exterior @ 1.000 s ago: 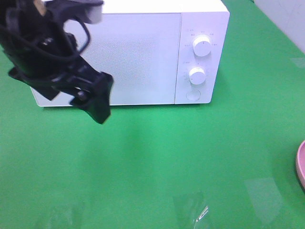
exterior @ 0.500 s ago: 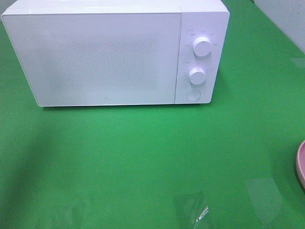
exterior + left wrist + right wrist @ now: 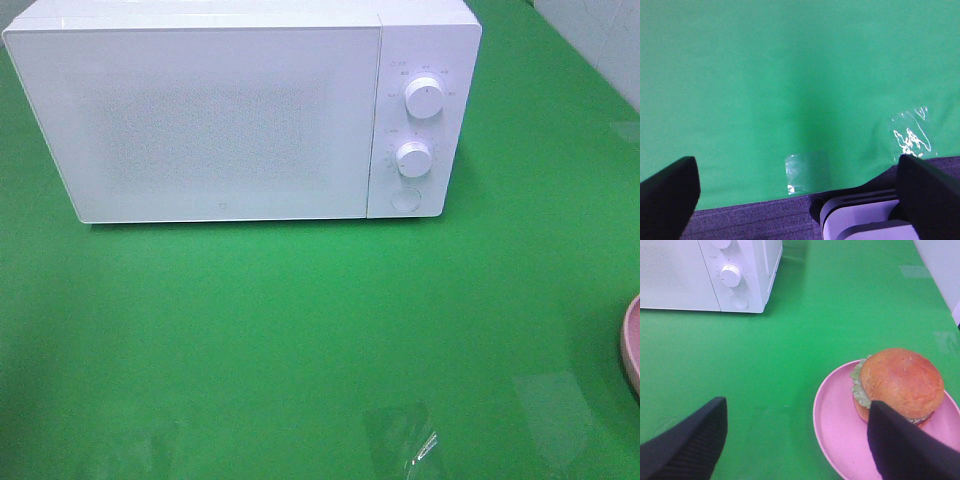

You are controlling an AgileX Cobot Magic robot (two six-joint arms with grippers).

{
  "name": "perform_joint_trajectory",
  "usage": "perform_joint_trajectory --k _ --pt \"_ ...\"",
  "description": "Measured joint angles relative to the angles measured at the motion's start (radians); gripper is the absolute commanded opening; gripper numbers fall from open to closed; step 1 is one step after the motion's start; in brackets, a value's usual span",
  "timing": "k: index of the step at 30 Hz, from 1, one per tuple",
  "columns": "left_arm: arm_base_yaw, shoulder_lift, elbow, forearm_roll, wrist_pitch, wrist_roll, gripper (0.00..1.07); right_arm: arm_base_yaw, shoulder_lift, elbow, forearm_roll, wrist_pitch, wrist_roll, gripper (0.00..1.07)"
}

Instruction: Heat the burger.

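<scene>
Your spread right gripper [image 3: 795,440] sits nearest the burger [image 3: 900,382], which lies at about two o'clock; left gripper [image 3: 795,185] spread too.

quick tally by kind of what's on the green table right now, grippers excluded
Microwave: 1, door shut
Control knobs on it: 2, upper and lower
Round button under the knobs: 1
Burger: 1, on the plate
Pink plate: 1
Clear tape patches on the table: at least 2, and
Total: 8
</scene>
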Motion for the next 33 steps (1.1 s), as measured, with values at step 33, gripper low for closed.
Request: perform_joint_trajectory --k 33 --pt "0.085 -0.77 0.243 -0.029 -0.085 0.045 0.98 0.0 0.0 0.0 0.0 0.0 0.0 0.76"
